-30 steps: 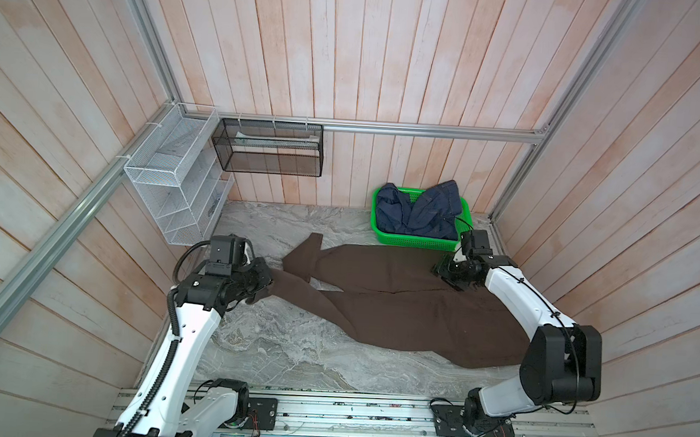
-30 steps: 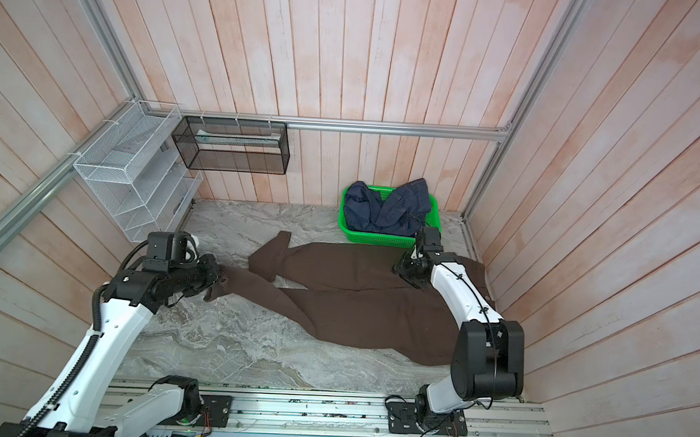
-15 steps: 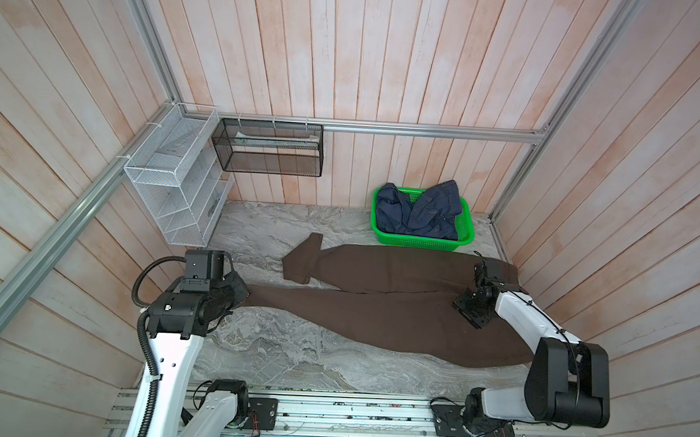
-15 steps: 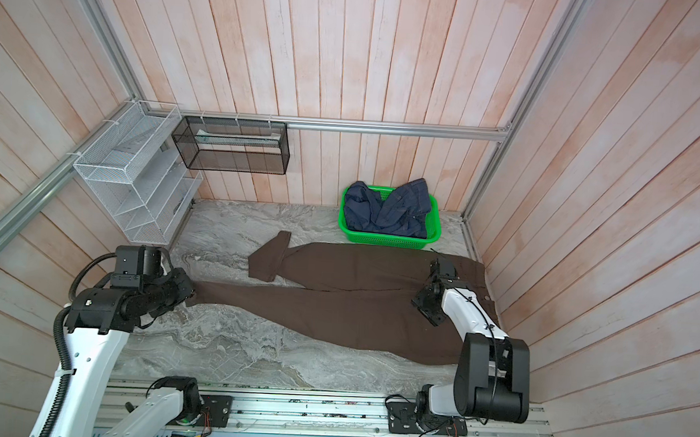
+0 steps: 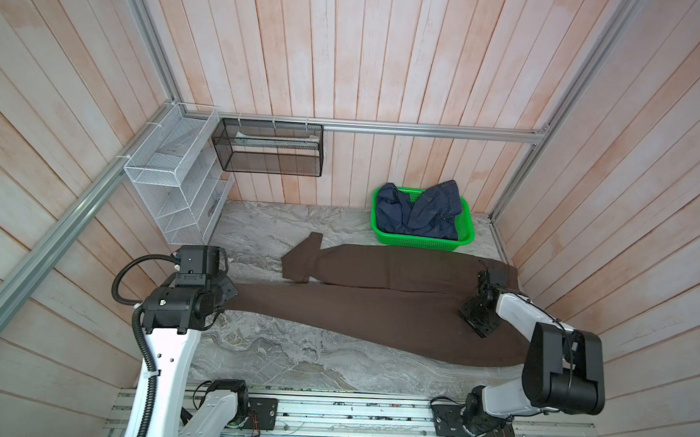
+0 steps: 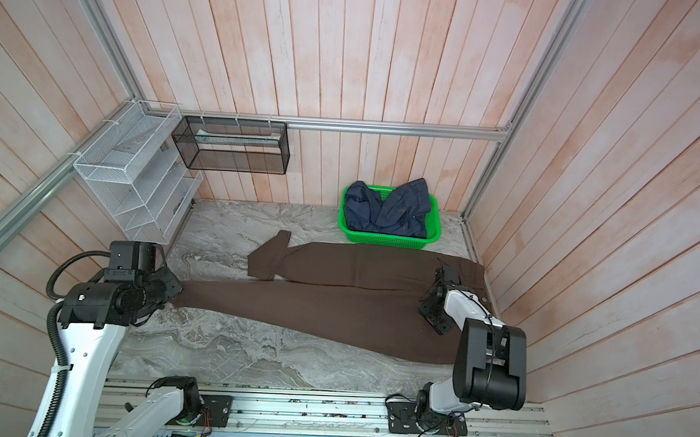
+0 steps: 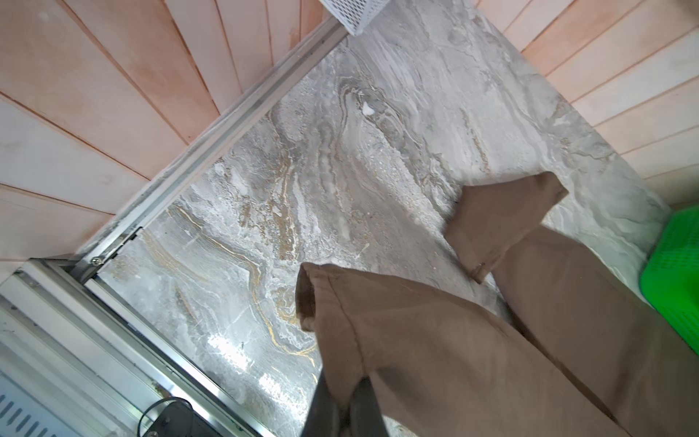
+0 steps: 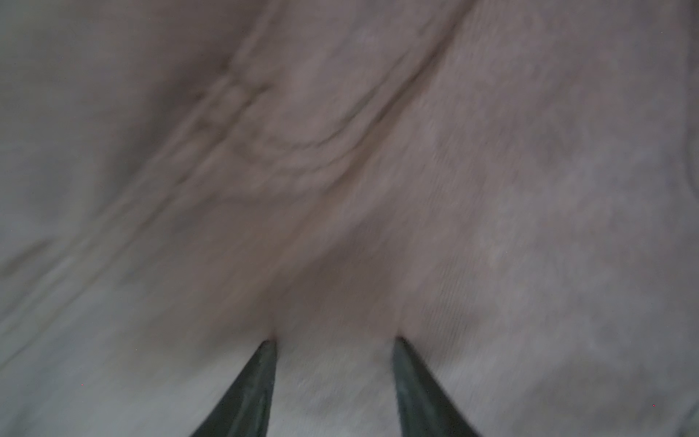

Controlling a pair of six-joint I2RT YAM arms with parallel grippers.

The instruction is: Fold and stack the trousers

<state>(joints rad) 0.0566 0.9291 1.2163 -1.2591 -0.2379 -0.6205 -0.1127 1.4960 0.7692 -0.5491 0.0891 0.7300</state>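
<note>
Because the left hand (image 7: 346, 393) (pinching a cuff (image 7: 314, 295)) stretched the trousers (image 5: 375, 317) out under the spread right hand (image 8: 334, 340), folding can start.

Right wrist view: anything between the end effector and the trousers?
Nothing visible. The right end effector is open, its fingertips right at the trousers. Only brown fabric fills the blurred view, so contact looks likely but not certain.

Left tool (image 7: 342, 386) pulled trousers (image 5: 375, 317) leg leftward, straightening it; right tool (image 8: 334, 340) moved back toward the base and down onto waist.
</note>
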